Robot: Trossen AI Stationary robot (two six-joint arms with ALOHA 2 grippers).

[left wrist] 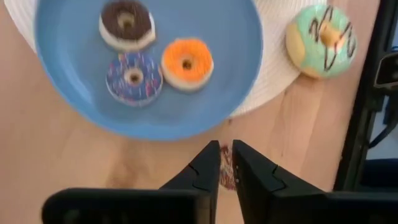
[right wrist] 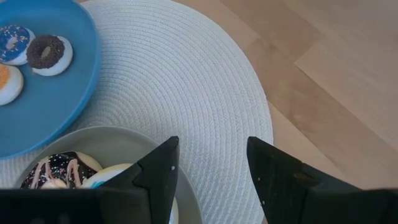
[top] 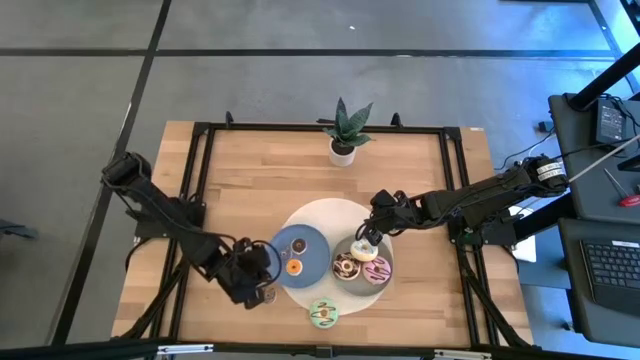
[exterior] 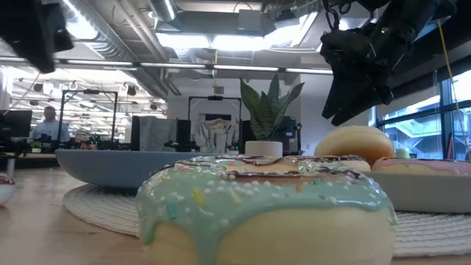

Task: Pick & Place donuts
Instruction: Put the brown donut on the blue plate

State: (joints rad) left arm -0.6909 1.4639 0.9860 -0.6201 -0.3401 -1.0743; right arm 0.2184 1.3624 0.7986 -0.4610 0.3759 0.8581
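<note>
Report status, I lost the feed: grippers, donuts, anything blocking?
Left gripper low over brown mini ring, beside blue plate. Right gripper open above grey plate. Green donut off the plates. Nothing blocking.

A pale wooden worktop (top: 230, 180) carried a round white woven mat (top: 325, 215). On the mat sat a blue plate (top: 310, 265) and, just beside it, a grey plate (top: 385, 272). A potted plant (top: 343, 135) in a white pot stood upright near the far edge.

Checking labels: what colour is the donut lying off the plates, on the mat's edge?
Mint green donut with chocolate drizzle; left wrist view.
</note>
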